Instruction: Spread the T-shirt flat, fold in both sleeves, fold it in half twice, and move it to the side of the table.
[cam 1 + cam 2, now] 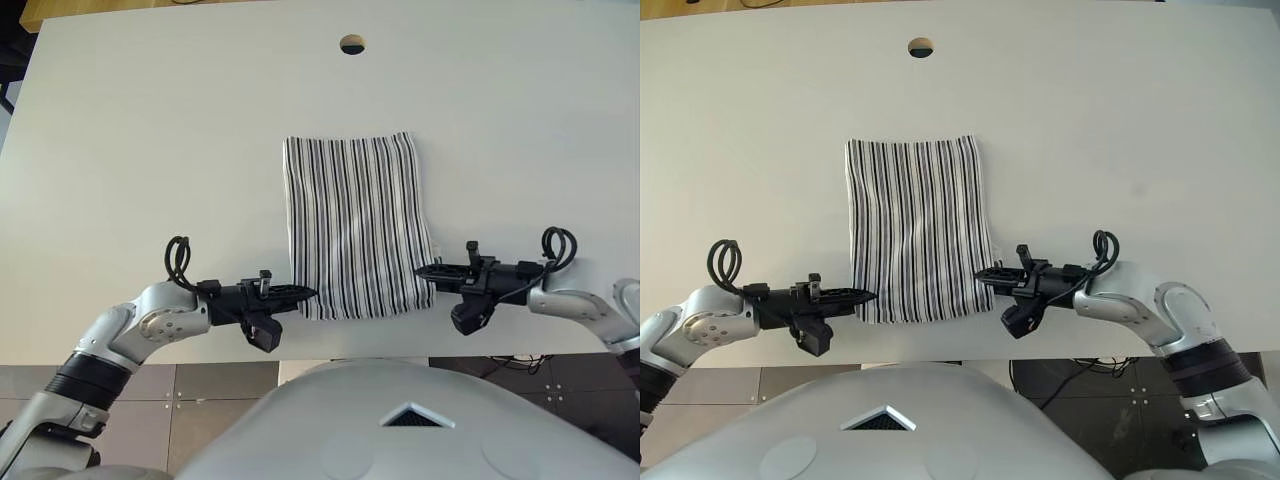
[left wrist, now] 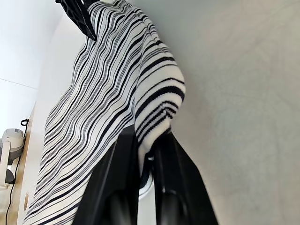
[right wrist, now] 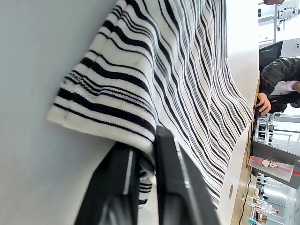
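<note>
Table (image 1: 150, 150): T-shirt (image 1: 355, 225) near corners gripped, left pincer (image 1: 306, 293), right pincer (image 1: 423, 270).

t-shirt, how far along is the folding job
Done: the T-shirt lies as a flat striped rectangle with no sleeves sticking out, so they look folded in. In hand: the left gripper and right gripper each pinch a near corner. Left: the half folds, then moving it to the side of the table; it lies mid-table.

Likely a lab or office: white table (image 1: 150, 150) with cable hole (image 1: 352, 44), metal shelving (image 3: 274, 164) behind.
</note>
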